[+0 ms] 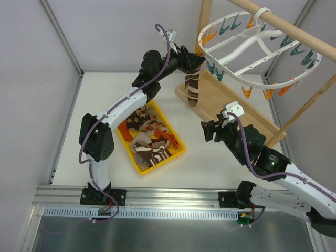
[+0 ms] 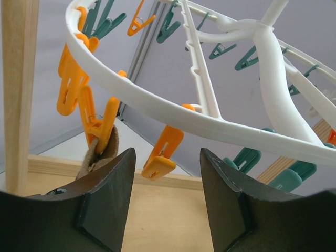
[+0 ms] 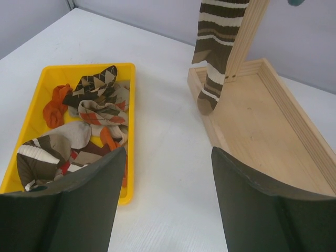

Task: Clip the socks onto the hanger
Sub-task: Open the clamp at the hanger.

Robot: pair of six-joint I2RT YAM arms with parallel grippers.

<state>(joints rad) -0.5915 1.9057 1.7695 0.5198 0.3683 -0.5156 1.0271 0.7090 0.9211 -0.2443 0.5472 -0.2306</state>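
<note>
A brown and cream striped sock (image 1: 193, 88) hangs from an orange clothespin (image 2: 105, 128) at the left end of the white hanger (image 1: 247, 65). Its cuff (image 2: 100, 152) is pinched in that pin, just left of my left fingers. My left gripper (image 1: 195, 62) is open and empty beside the sock's top, with another orange clothespin (image 2: 161, 155) hanging between and beyond the jaws. Several more socks (image 1: 149, 139) lie in the yellow tray (image 1: 177, 154). My right gripper (image 1: 208, 130) is open and empty over the table, between tray and wooden base; its view shows the hanging sock (image 3: 215, 47).
The hanger hangs by its hook from a wooden pole (image 1: 294, 32) on a stand with a wooden base tray (image 1: 231, 102). Teal and orange clothespins (image 1: 229, 26) dangle round the ring. A wooden upright (image 2: 18, 94) stands close on the left of my left gripper.
</note>
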